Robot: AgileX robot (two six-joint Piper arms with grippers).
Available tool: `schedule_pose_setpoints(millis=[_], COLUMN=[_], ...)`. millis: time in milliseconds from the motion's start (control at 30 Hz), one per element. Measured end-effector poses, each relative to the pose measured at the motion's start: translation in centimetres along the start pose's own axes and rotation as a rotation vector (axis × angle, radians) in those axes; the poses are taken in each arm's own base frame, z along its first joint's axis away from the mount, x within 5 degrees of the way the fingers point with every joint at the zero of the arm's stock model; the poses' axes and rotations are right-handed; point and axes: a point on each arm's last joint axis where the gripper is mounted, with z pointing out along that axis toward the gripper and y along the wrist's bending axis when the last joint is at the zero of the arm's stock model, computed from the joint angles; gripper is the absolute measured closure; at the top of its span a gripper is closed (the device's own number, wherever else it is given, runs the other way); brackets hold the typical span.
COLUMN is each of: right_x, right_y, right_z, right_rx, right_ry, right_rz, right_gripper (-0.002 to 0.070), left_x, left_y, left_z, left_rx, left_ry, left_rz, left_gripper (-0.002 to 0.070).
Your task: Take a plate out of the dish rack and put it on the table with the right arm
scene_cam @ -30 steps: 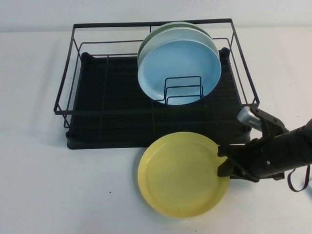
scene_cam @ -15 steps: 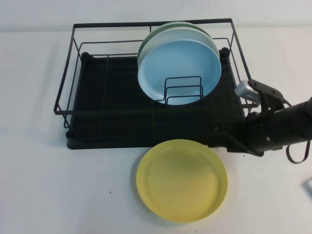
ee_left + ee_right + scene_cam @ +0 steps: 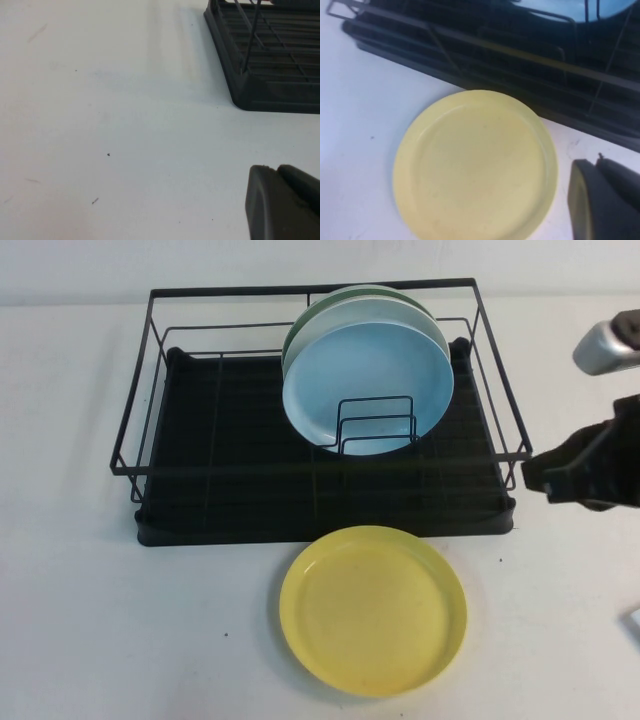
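Bright, even, soft overhead light; faint shadows under the rack (image 3: 320, 420) and plate (image 3: 373, 610). Slight blur on the wrist views, gripper edges out of focus. No glare.

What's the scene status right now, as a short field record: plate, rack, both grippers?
plate: yellow, flat on the table, in front of the dish rack, free of any grip
rack contents: light blue plate upright, green plate behind it
right gripper: to the right of the rack, apart from the plate
left gripper: low over bare table near a rack corner
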Motion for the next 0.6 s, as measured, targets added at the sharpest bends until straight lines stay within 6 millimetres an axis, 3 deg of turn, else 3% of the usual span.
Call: schedule_pose_setpoints(millis=[267,467,600], right_x=[2.4,4.5,4.8], right_y=[3.2,4.3,4.3], right_z=[-7.3,-10.1,-10.6], right_rx=[-0.062,-0.079,-0.053], right_ry=[0.012,0.083,0.089], right_rz=[-0.126,-0.192,-0.214], right_gripper=[0.0692,0.0694,0.0694], left_x=[0.0,0.0,0.0], left_y=[0.0,0.0,0.0], left_z=[0.0,0.0,0.0], left_rx=[0.000,0.000,0.000], left_ry=[0.000,0.000,0.000], left_rz=[0.000,0.000,0.000], left_gripper=[0.0679,0.0679,0.0679])
